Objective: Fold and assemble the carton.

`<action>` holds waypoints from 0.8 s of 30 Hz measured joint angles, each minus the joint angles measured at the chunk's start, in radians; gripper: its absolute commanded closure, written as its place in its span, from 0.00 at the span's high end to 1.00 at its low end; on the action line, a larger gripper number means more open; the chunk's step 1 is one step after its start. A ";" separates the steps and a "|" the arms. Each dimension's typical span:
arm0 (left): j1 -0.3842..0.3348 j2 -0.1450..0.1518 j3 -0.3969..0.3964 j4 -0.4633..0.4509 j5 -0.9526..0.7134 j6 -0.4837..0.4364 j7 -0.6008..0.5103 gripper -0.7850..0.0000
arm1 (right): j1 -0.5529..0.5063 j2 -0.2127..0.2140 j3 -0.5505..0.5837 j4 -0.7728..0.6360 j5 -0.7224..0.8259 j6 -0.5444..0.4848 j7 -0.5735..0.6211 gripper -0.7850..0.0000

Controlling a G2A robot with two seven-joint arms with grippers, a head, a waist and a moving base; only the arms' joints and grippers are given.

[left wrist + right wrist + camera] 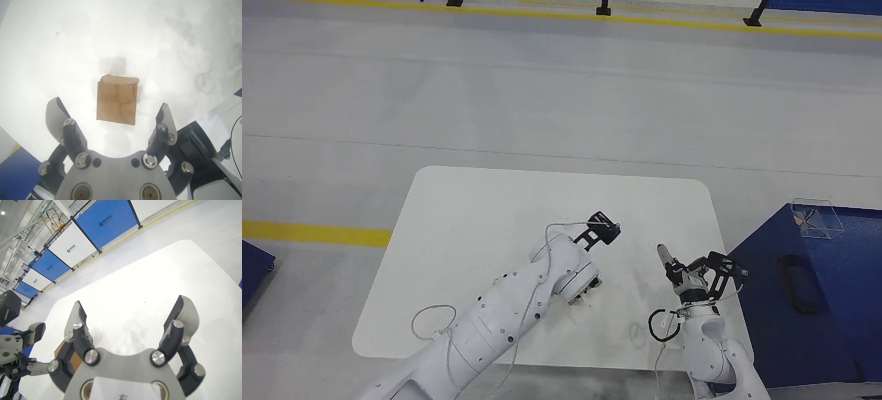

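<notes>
Brown cardboard carton [116, 100] sits loose on the white round-cornered table [492, 220], with neither gripper holding anything.

From where I stand the little box rests flat with its top flaps looking folded in, though its far edge is rumpled and nicked at the corners. The left gripper [110, 105] hangs directly above the carton, jaws spread wide with nothing between them. The right gripper [130, 301] is well off to the right of the carton and tilted away from it, jaws just as wide and bare. My worry is that nothing pins the box, so a one-sided nudge on that slick surface would likely skate or spin it rather than crease a flap. A hard squeeze could buckle the thin walls or tear the ragged corner, and the flaps may spring back up. Once both grippers are near the carton, they might also knock each other.
</notes>
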 measured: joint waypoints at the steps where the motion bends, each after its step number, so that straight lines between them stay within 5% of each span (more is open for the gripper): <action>1: 0.020 0.009 -0.017 -0.033 0.019 -0.004 0.013 0.97 | 0.000 0.000 0.000 0.000 0.000 0.000 0.000 1.00; 2: 0.051 0.023 -0.042 -0.084 0.045 -0.015 0.036 0.48 | 0.000 0.000 0.000 0.000 0.000 0.000 0.000 1.00; 4: 0.109 0.045 -0.085 -0.171 0.079 -0.055 0.087 0.00 | 0.000 0.000 0.000 0.000 0.000 0.000 0.000 1.00; 9: 0.329 0.118 -0.241 -0.387 0.175 -0.258 0.382 0.00 | 0.000 0.000 0.000 0.000 0.000 0.000 0.000 1.00; 14: 0.529 0.170 -0.408 -0.394 0.183 -0.475 0.781 0.00 | 0.000 0.000 0.000 0.000 0.000 0.000 0.000 1.00; 18: 0.574 0.184 -0.441 -0.310 0.232 -0.548 0.980 0.00 | 0.000 0.000 0.000 0.000 0.000 0.000 0.000 1.00; 24: 0.549 0.184 -0.426 -0.193 0.218 -0.563 1.056 0.00 | 0.000 0.000 0.000 0.000 0.000 0.000 0.000 1.00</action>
